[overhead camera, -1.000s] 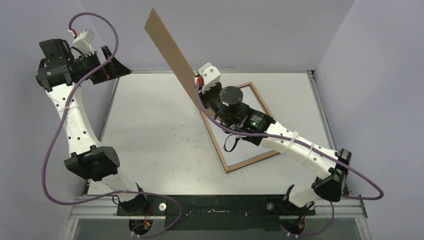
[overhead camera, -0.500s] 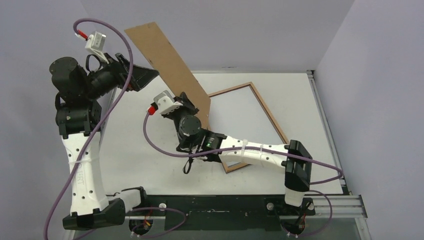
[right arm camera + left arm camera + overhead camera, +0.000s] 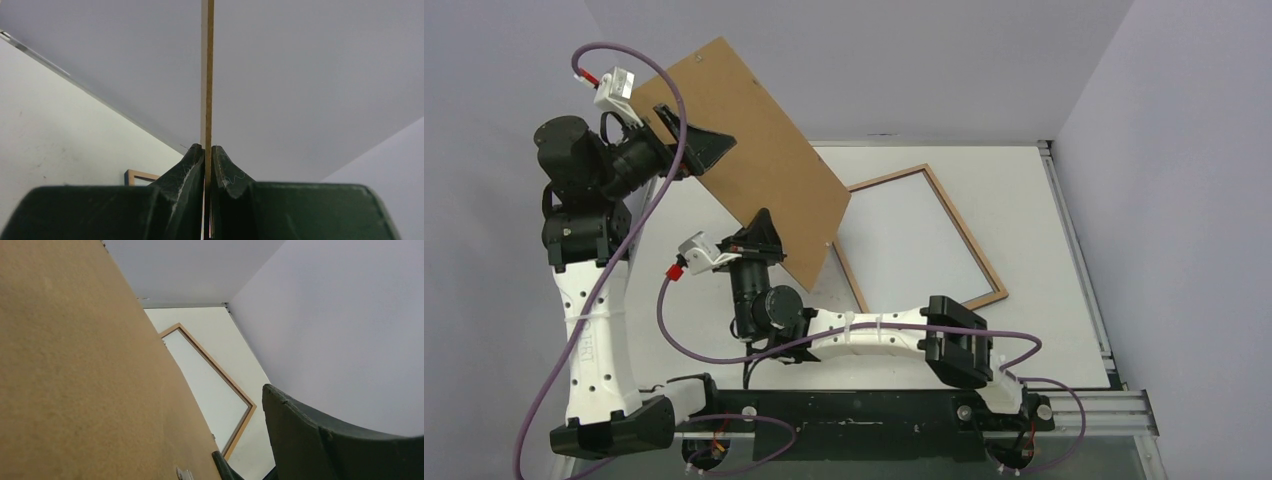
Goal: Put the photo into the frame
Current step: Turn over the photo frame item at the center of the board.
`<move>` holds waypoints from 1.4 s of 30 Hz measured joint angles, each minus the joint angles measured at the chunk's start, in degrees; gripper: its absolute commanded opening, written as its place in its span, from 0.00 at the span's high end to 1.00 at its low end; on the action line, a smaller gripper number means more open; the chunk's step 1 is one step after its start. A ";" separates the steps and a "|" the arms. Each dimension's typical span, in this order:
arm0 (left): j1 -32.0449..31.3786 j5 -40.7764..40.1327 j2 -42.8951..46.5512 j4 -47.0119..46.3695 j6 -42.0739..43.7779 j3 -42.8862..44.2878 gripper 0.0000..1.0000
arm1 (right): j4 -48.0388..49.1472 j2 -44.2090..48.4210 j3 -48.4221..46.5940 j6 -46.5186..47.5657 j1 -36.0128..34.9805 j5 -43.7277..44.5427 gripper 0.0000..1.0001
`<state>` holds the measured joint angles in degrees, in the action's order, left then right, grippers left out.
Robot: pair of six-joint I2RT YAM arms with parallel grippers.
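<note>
**Backing board held up, frame lying open, photo not in sight**

My right gripper (image 3: 207,152) is closed on the lower edge of the plain brown backing board (image 3: 744,160). The wrist view shows the board edge-on, pinched between both fingertips. I hold the board raised and tilted off the surface (image 3: 1044,220), to the left of the frame (image 3: 965,230), with its lower corner close above the frame's near left side. My left gripper (image 3: 694,150) is further left of the frame, near the upper end of the same board edge that my right gripper holds. It is spread open, and the one finger I can see there stands apart from the board's face.

The frame lies flat with its light wood-brown back upward, a thin rim around a pale, bare pane. Nothing lies in its opening. The photo shows in none of my views, so I cannot say where it is.

I judge this to be the clearing step, with the backing out of the frame and the photo not yet put in. The next move calls for parking the board somewhere left of the frame, or passing it to my left gripper. After that I must find the photo and lay it square inside the rim. The board is broad and thin, so held by one edge it may swing or slip.
</note>
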<state>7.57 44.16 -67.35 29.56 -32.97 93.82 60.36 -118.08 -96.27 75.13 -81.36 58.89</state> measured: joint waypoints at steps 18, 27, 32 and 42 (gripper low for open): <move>-0.02 -4.33 1.44 2.67 4.92 -4.79 0.94 | 2.23 -12.24 -18.47 10.78 -0.66 4.46 0.93; -0.85 -6.56 1.42 7.41 6.32 -4.81 1.00 | -5.95 -13.00 -20.00 5.07 -1.60 1.66 0.31; -1.20 -6.69 0.04 9.75 9.33 -3.80 1.00 | -16.55 -7.63 -14.51 -4.98 -2.29 -1.25 0.18; -1.09 -4.81 -0.85 9.05 11.26 -2.47 1.00 | -62.69 24.41 -4.04 -53.72 17.77 -50.36 0.20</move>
<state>6.48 39.35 -68.20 38.61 -21.71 91.35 -2.33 -93.67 -100.31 21.41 -63.59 8.54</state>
